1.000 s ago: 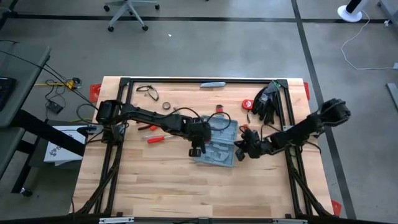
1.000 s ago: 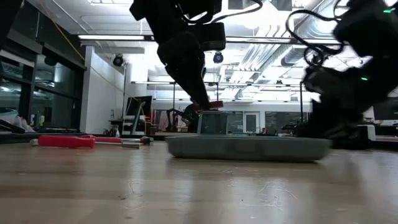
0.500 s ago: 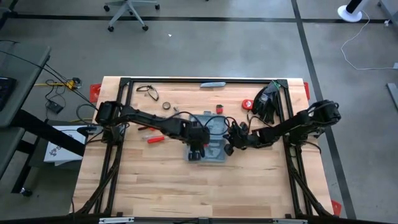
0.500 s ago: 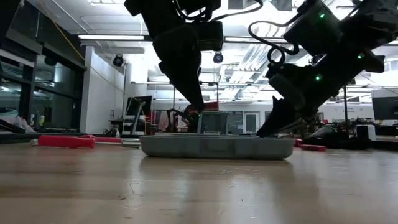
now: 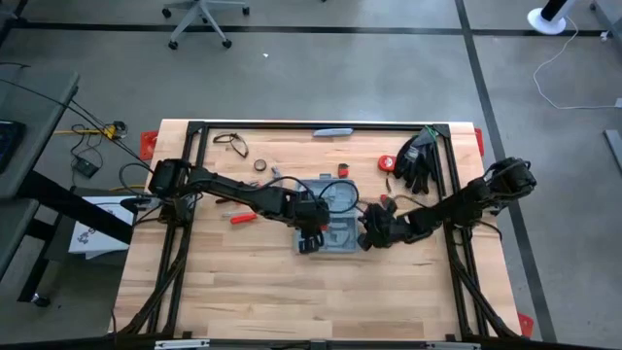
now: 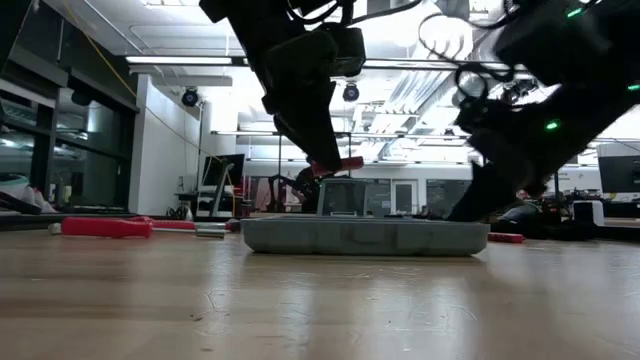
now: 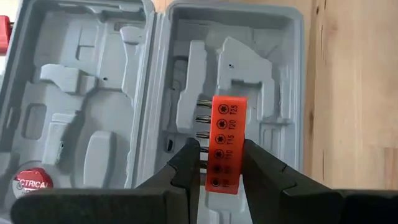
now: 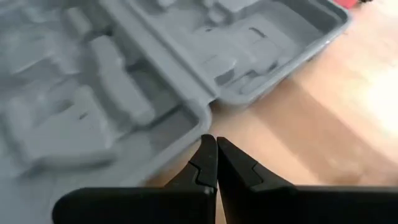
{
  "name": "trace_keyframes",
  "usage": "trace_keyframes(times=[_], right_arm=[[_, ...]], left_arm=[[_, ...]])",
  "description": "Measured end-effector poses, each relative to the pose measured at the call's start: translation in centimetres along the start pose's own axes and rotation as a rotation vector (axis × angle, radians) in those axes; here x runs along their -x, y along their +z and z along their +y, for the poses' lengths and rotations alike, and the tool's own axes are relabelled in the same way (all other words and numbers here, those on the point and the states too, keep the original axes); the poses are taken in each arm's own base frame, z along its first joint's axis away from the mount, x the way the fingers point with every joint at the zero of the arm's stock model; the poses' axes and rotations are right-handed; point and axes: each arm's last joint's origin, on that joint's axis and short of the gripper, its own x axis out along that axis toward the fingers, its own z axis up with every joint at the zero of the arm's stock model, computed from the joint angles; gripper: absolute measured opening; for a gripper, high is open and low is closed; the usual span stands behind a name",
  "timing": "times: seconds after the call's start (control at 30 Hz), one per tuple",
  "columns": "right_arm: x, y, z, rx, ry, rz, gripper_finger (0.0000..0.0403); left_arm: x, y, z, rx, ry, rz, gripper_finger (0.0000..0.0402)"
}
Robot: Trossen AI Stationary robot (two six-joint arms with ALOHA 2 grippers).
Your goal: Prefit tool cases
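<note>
The blue-grey tool case (image 5: 337, 206) lies open and flat on the table, its moulded insides up (image 7: 93, 93). My left gripper (image 5: 311, 236) hangs over the case's near part, shut on an orange bit holder (image 7: 225, 143). That holder also shows in the low view, above the case (image 6: 335, 165). My right gripper (image 5: 367, 236) is shut and slants down at the case's right edge (image 8: 205, 121). Its tips (image 8: 216, 144) stand right at the rim. My left gripper pinches the orange bit holder between its two fingers, one on the side where the bits stick out (image 7: 204, 149), the other on the opposite narrow side (image 7: 241, 152). The fingers slant down from above and lie along the holder. It hangs clear above the case. My right gripper's shut tips stand at the case's rim; I cannot tell whether they touch it.
A red-handled screwdriver (image 5: 243, 217) lies left of the case. Black gloves (image 5: 416, 160) and a red tape measure (image 5: 386, 163) lie at the back right, a slim grey-blue bar (image 5: 332, 131) at the far edge. A red tape roll (image 7: 30, 183) sits in the case's other half.
My right gripper has swung toward the table's left against the case's right edge, then drawn back a little. The case has slid toward the left and turned from askew to square with the table. My left gripper has rolled a little, still holding the bit holder over the case.
</note>
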Motion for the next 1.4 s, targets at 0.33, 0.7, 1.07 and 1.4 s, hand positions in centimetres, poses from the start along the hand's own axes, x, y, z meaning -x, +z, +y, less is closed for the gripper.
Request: trace_keyframes(times=[0.33, 0.7, 1.07, 1.4], right_arm=[[1.9, -2.0, 2.0, -0.058, 0.137, 0.061, 0.0], [-1.7, -0.1, 1.7, -0.062, 0.198, 0.005, 0.0], [-1.8, 0.7, 1.4, -0.053, 0.198, -0.026, 0.0], [-1.8, 0.8, 1.3, -0.037, 0.173, -0.042, 0.0]], left_arm=[[-1.0, -0.4, -0.7, 0.002, -0.02, 0.028, 0.008], [-1.8, -1.8, -1.1, -0.031, 0.002, 0.146, 0.008], [-1.9, -2.0, -1.1, -0.073, 0.041, 0.169, 0.008], [-2.9, -2.0, -1.3, -0.14, 0.011, 0.213, 0.0077]])
